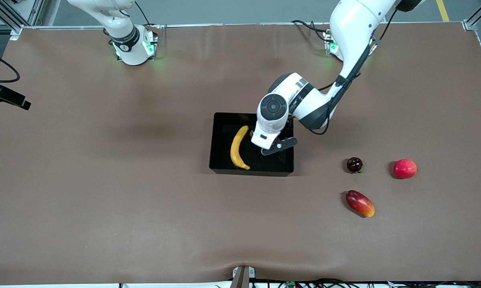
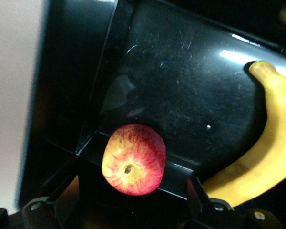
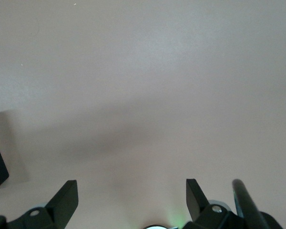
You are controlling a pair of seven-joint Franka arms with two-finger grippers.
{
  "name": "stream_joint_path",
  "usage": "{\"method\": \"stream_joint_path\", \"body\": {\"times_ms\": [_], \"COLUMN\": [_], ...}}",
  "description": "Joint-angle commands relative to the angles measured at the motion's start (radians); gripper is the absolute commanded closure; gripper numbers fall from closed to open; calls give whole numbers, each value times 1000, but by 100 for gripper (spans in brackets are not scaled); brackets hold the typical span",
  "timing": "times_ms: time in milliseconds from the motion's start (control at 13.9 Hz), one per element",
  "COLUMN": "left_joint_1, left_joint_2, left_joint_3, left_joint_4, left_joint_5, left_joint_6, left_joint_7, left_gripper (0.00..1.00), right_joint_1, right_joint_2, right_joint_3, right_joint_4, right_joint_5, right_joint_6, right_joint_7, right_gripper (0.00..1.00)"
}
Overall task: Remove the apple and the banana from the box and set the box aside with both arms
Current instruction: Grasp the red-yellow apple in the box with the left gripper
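The black box (image 1: 211, 141) stands mid-table. The yellow banana (image 1: 237, 149) lies in it, toward the right arm's end. My left gripper (image 2: 136, 177) hangs above the box, open. The red apple with yellow patches (image 2: 133, 160) sits below its spread fingers, touching neither, against the glossy box floor (image 2: 181, 71) with the banana (image 2: 262, 157) beside it. The left hand (image 1: 269, 128) hides the apple in the front view. My right gripper (image 3: 132, 190) is open over bare table and the right arm waits by its base (image 1: 132, 44).
Toward the left arm's end of the table lie a dark purple round fruit (image 1: 354, 165), a round red fruit (image 1: 405, 168) and, nearer the front camera, an oblong red-yellow mango (image 1: 360, 203). My right gripper juts in at the right arm's end.
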Motion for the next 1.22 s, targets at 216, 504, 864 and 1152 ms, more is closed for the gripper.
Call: {"method": "stream_joint_path", "body": {"times_ms": [216,504,864,1152], "left_joint_1": [-23,-32,-9,117], "left_joint_2": [68,75,-95,-181], "left_joint_3": [5,5,14,7], "left_joint_4": [7,10,34,143], "left_joint_5": [91,95,110,98], "left_joint_6": [31,29,-51,-163], "left_joint_7": [-85,-86,-23,118], "left_gripper": [0,100,100,100], "right_joint_1": [-26,-26,-26,-28], "right_joint_2": [3,3,5,5], "right_joint_3": [18,18,18,18], "right_joint_4": [11,11,11,11], "right_joint_5": [4,2,2,2], "right_joint_6": [-5,-5,-5,-4], "right_joint_7": [5,5,5,5], "right_gripper": [0,0,0,0]}}
